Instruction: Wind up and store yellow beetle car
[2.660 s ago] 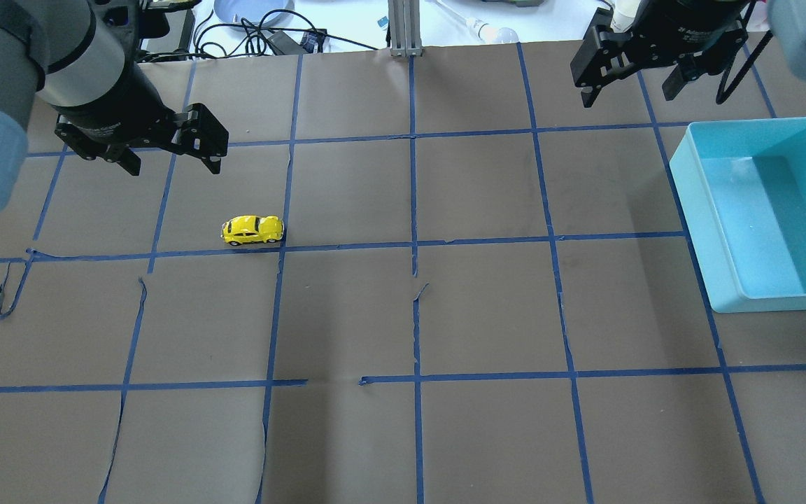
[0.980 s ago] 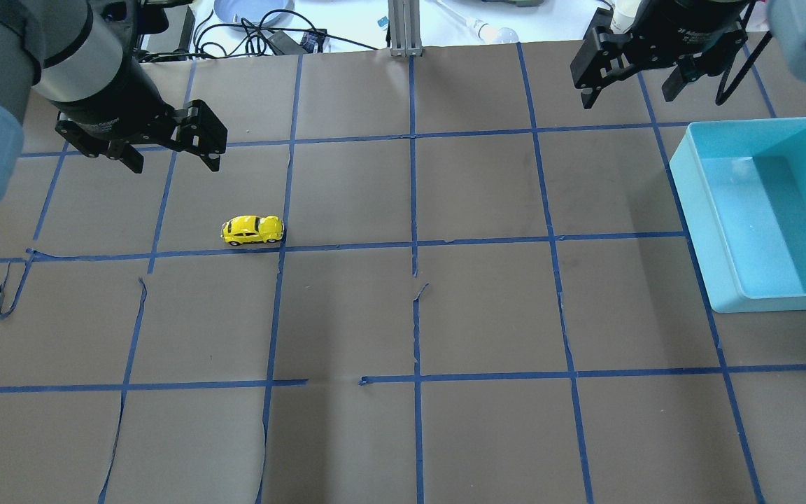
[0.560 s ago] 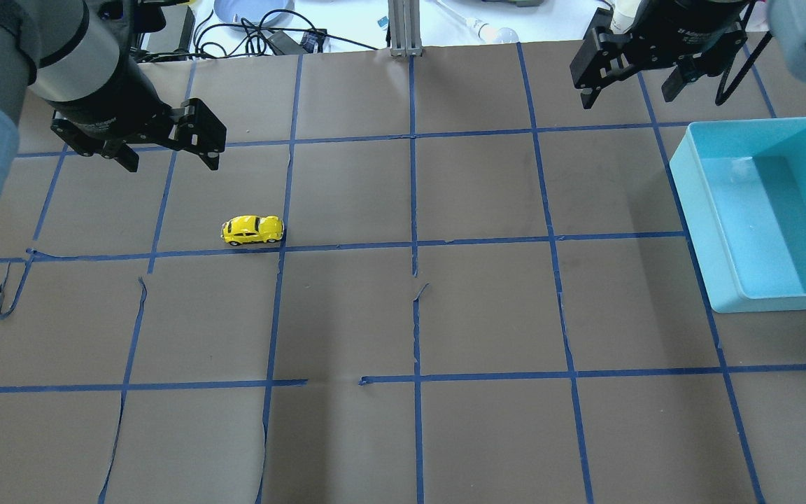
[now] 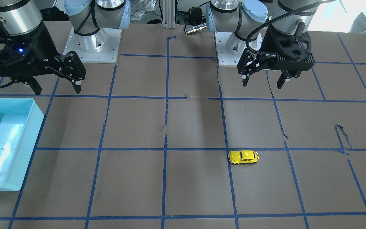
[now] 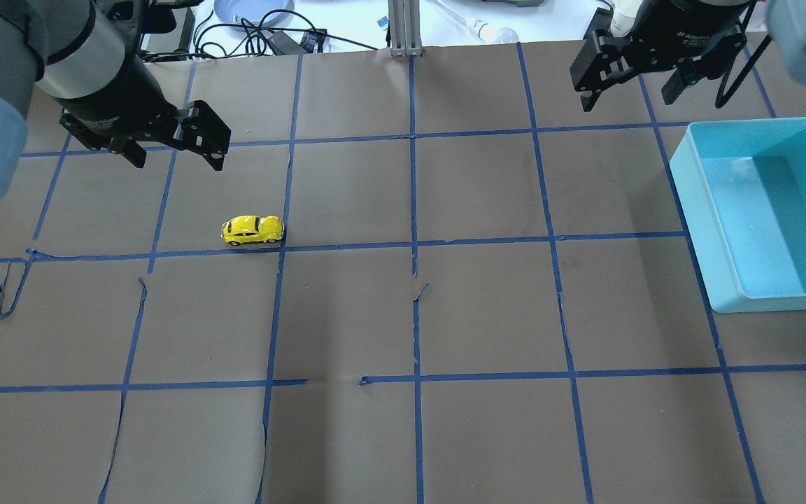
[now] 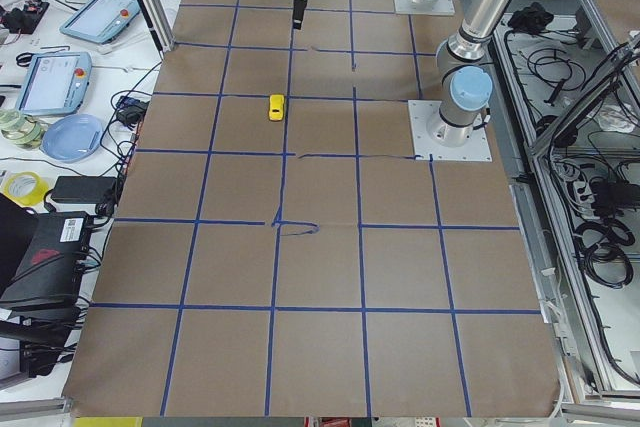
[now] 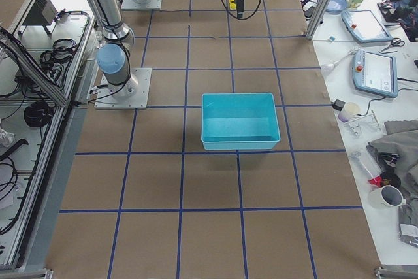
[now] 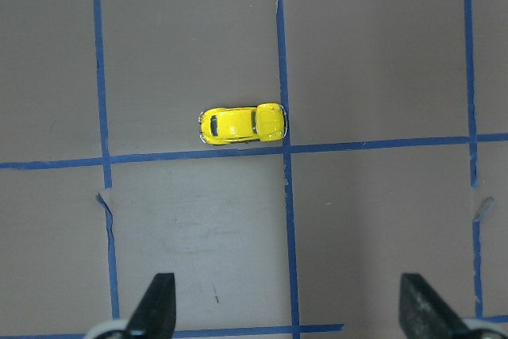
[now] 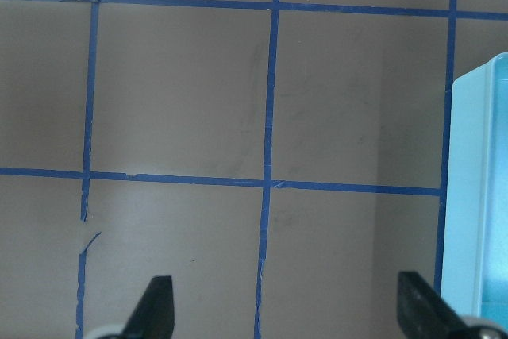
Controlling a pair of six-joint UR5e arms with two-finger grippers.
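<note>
The yellow beetle car point(image 5: 252, 229) stands on its wheels on the brown table, beside a blue tape line; it also shows in the front view point(image 4: 243, 157), the left wrist view point(image 8: 241, 124) and the exterior left view point(image 6: 277, 107). My left gripper point(image 5: 178, 158) is open and empty, high above the table, behind and left of the car; it also shows in the front view point(image 4: 263, 82). My right gripper point(image 5: 630, 94) is open and empty, high over the back right, behind the light blue bin point(image 5: 697, 210).
The empty light blue bin point(image 4: 21, 152) stands at the table's right side in the overhead view. Blue tape lines grid the brown paper, with torn strips point(image 5: 8, 290). Cables and a plate point(image 5: 249, 10) lie beyond the table's far edge.
My left gripper has shifted a little to the right and towards the car. The car and the right gripper have not moved.
</note>
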